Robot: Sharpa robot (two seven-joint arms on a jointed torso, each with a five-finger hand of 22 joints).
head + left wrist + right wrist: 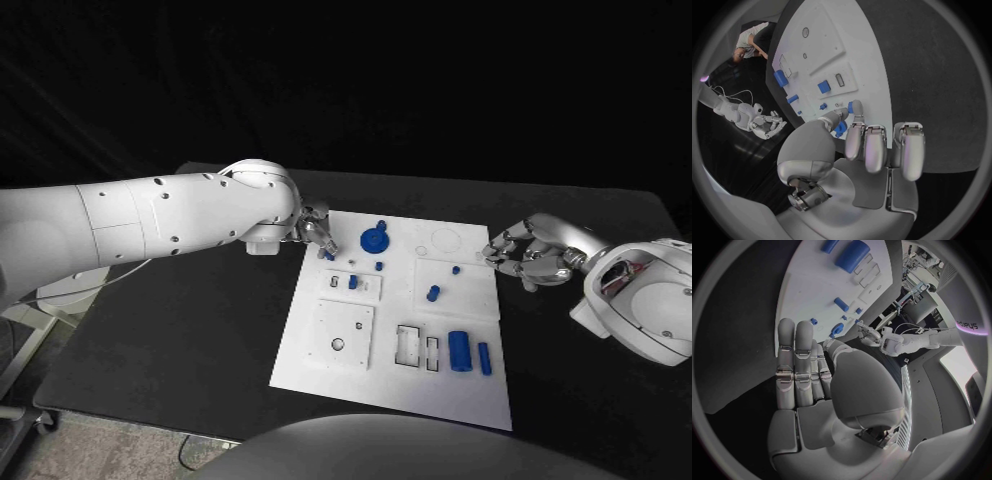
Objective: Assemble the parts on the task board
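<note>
Both hands wait at the board's far end.
Head view: left hand [316,232] and right hand [522,255] flank the board [325,362], fingers loosely curled, the left holding a small blue part, the right holding nothing. Left wrist view: the blue part [856,107] sits between the thumb and fingers [873,147].

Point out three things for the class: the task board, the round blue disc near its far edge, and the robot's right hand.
task board [346,370]: head view, bare white area near its front-left corner.
round blue disc [374,241]: head view, centre of its face.
right hand [522,256]: head view, middle of the curled silver fingers.
</note>
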